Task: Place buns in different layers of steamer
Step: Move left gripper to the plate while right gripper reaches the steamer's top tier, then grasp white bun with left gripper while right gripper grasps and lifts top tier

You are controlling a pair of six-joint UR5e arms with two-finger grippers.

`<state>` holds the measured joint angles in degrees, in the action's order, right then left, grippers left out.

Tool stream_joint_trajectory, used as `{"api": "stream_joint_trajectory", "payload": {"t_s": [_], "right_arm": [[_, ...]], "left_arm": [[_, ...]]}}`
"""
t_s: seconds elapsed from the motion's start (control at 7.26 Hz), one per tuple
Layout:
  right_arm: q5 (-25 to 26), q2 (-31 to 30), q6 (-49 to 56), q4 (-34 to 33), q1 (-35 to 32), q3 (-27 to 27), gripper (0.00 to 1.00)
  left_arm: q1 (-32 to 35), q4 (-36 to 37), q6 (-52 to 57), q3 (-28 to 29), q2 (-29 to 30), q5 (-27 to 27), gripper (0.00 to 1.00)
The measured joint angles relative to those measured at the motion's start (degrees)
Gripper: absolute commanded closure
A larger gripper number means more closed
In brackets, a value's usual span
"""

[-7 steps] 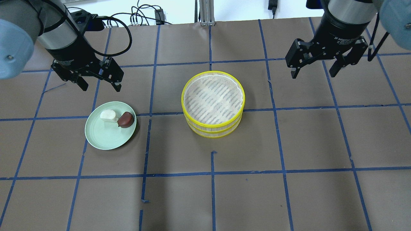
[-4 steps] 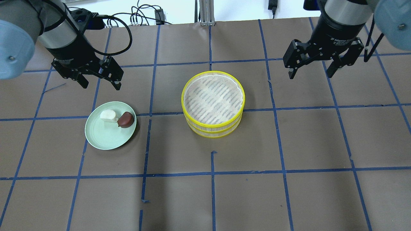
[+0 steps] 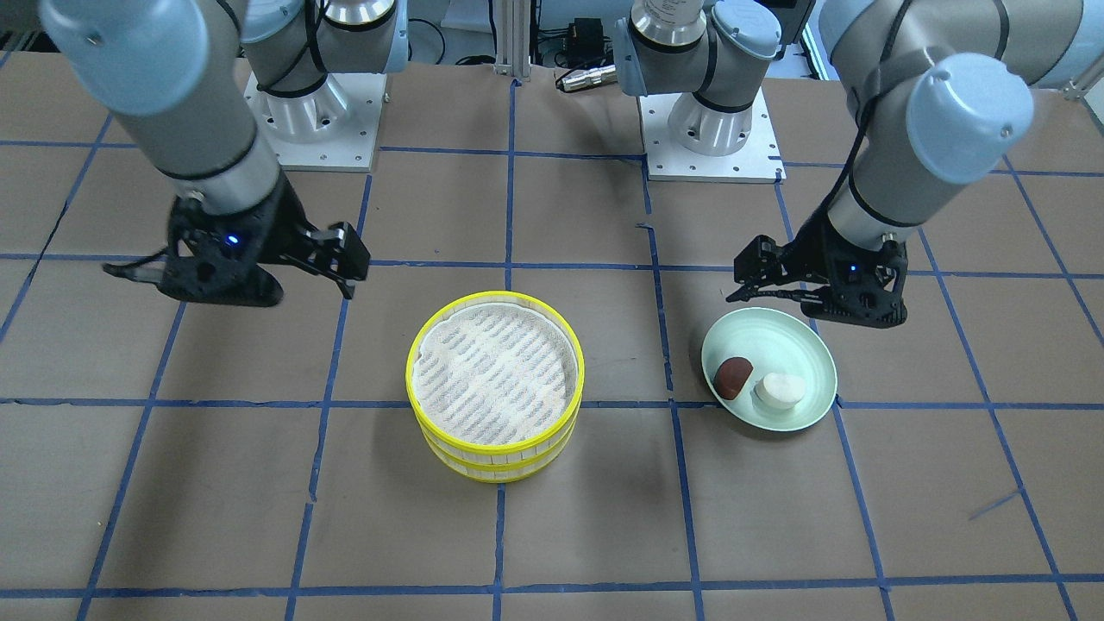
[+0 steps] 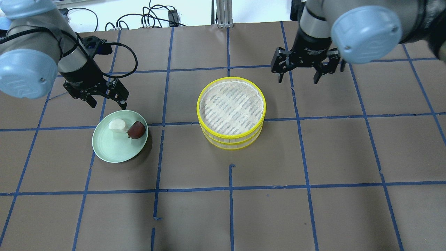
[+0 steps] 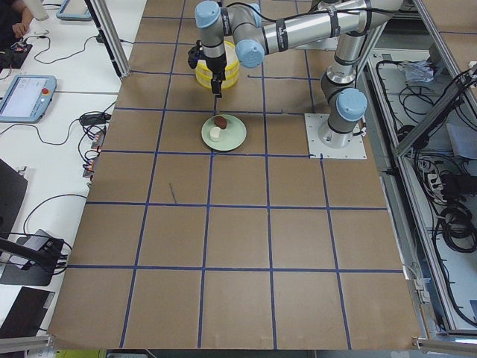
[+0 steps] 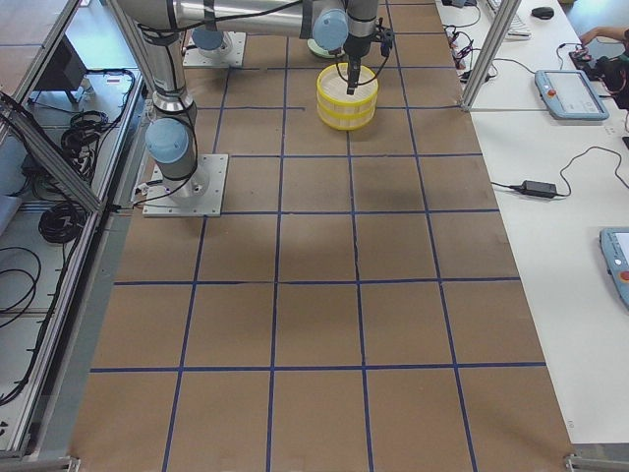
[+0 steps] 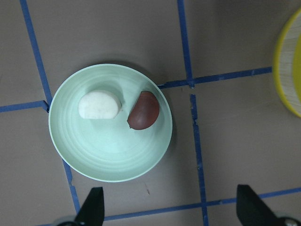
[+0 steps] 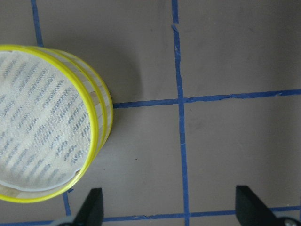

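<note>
The white bun (image 4: 117,125) and the dark reddish-brown bun (image 4: 136,130) lie side by side on a pale green plate (image 4: 113,148). In the left wrist view the white bun (image 7: 99,104) and dark bun (image 7: 144,110) show just ahead of the open fingers. The two steamer layers (image 4: 231,111) are stacked at the table's middle, and the top liner holds nothing. My left gripper (image 4: 108,104) is open and empty, just behind the plate's far rim. My right gripper (image 4: 298,81) is open and empty, behind and to the right of the steamer (image 8: 42,132).
The table is brown paper with a grid of blue tape lines. Cables and a metal post (image 4: 224,14) sit past the far edge. The arm bases (image 3: 711,129) stand on white plates at the robot's side.
My left gripper has come down and forward to the plate's far rim. My right gripper has moved left toward the steamer. Both stay open, and the buns and steamer have not moved.
</note>
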<state>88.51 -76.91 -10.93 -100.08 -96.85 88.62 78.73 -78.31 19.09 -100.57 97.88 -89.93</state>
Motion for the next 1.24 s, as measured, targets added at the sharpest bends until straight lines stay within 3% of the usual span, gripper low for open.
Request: {"api": "stream_joint_trajectory", "payload": {"t_s": [0.28, 0.55, 0.69, 0.83, 0.96, 1.1, 1.24], "right_arm": [[0.00, 5.46, -1.86, -7.69, -2.61, 2.13, 0.00], [-0.08, 7.05, -1.85, -11.60, -3.45, 5.83, 0.00], [-0.11, 7.70, -2.31, -13.53, -3.84, 6.78, 0.22], [-0.09, 8.37, -2.89, -15.08, -4.40, 7.14, 0.62], [-0.10, 8.82, -3.23, -16.59, -4.78, 7.23, 0.87], [-0.25, 9.03, -3.39, -17.28, -4.93, 7.30, 0.94], [-0.43, 9.06, -3.43, -17.40, -4.96, 7.34, 0.96]], "left_arm": [[-1.84, 6.67, 1.92, -2.43, 5.73, -0.07, 0.00], [-2.38, 12.47, 2.04, -2.92, 12.04, -1.93, 0.00], [-2.71, 14.31, 2.06, -3.00, 13.81, -2.77, 0.00], [-2.92, 15.39, 2.08, -3.02, 14.86, -3.12, 0.10], [-3.01, 16.23, 2.09, -3.04, 15.47, -3.26, 0.20], [-3.03, 16.95, 2.09, -3.22, 15.89, -3.33, 0.29], [-3.05, 17.36, 2.13, -3.74, 16.21, -3.42, 0.50]]}}
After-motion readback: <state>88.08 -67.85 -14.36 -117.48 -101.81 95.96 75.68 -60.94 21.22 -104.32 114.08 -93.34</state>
